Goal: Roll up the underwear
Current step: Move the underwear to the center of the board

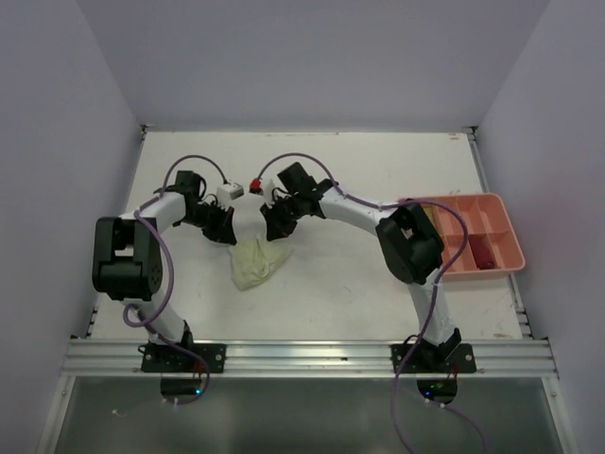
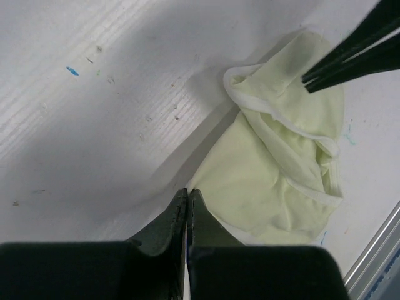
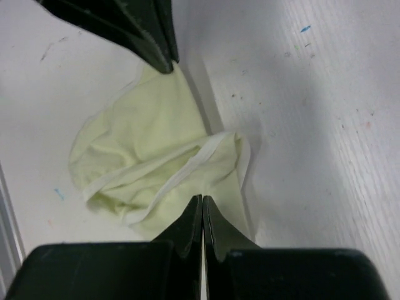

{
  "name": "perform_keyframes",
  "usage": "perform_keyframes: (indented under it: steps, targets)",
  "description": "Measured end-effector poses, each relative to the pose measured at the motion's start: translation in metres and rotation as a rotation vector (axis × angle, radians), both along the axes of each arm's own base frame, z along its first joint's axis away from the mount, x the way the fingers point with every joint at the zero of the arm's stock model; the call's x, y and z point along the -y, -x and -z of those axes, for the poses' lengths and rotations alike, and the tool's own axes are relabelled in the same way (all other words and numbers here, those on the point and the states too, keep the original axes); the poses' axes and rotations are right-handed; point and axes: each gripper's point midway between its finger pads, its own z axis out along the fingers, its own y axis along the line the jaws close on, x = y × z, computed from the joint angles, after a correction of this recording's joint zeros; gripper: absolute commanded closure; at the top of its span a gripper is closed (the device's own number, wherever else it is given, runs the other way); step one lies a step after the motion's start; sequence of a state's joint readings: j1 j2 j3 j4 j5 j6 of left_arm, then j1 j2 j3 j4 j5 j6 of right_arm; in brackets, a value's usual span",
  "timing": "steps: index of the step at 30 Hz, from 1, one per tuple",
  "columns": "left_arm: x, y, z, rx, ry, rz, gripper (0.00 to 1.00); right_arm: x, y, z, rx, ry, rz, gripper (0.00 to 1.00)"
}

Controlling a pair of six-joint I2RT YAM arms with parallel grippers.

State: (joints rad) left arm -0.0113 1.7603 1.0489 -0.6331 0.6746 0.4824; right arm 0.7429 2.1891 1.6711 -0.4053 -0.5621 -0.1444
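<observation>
Seeing table w/ tray at right; dark red piece in one compartment, rolled or not I can't tell. Pale yellow-green underwear mid-table, crumpled, unrolled; I judge rolling barely begun. L gripper pinched closed on one of its corners, R gripper closed and empty above it

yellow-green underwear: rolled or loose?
Loose, not rolled: the underwear is a crumpled bunch, with left gripper shut on an edge and right gripper shut and empty above it.
</observation>
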Motion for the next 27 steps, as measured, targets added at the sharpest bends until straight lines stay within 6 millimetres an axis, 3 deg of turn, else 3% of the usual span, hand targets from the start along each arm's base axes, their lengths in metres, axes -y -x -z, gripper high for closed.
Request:
perform_keyframes:
  steps: [3, 9, 12, 14, 15, 16, 18, 21, 25, 27]
  targets:
    - [0.000, -0.005, -0.016, 0.056, 0.004, 0.000, 1.00, 0.009, 0.004, -0.032, 0.042, -0.032, 0.004, 1.00]
    - [0.006, -0.013, -0.070, 0.234, 0.040, 0.055, 1.00, 0.037, -0.002, -0.127, 0.200, -0.148, 0.047, 1.00]
    - [0.009, -0.012, -0.105, 0.347, 0.050, 0.116, 1.00, 0.057, -0.011, -0.151, 0.248, -0.170, 0.095, 0.96]
    - [0.013, -0.009, -0.130, 0.442, 0.038, 0.168, 1.00, 0.075, -0.019, -0.161, 0.257, -0.177, 0.139, 0.80]
    - [0.019, -0.006, -0.143, 0.495, 0.033, 0.203, 1.00, 0.085, -0.024, -0.164, 0.256, -0.178, 0.165, 0.67]
    - [0.025, -0.002, -0.154, 0.537, 0.028, 0.235, 1.00, 0.094, -0.030, -0.167, 0.255, -0.180, 0.189, 0.42]
    - [0.046, 0.010, -0.179, 0.643, 0.028, 0.334, 1.00, 0.110, -0.039, -0.172, 0.259, -0.184, 0.218, 0.28]
    - [0.076, 0.030, -0.213, 0.761, 0.057, 0.461, 1.00, 0.127, -0.041, -0.180, 0.282, -0.181, 0.227, 0.22]
    - [0.084, 0.031, -0.244, 0.843, 0.084, 0.486, 1.00, 0.127, -0.026, -0.192, 0.302, -0.192, 0.178, 0.22]
    - [0.085, 0.035, -0.249, 0.848, 0.099, 0.505, 1.00, 0.126, -0.020, -0.191, 0.310, -0.192, 0.162, 0.21]
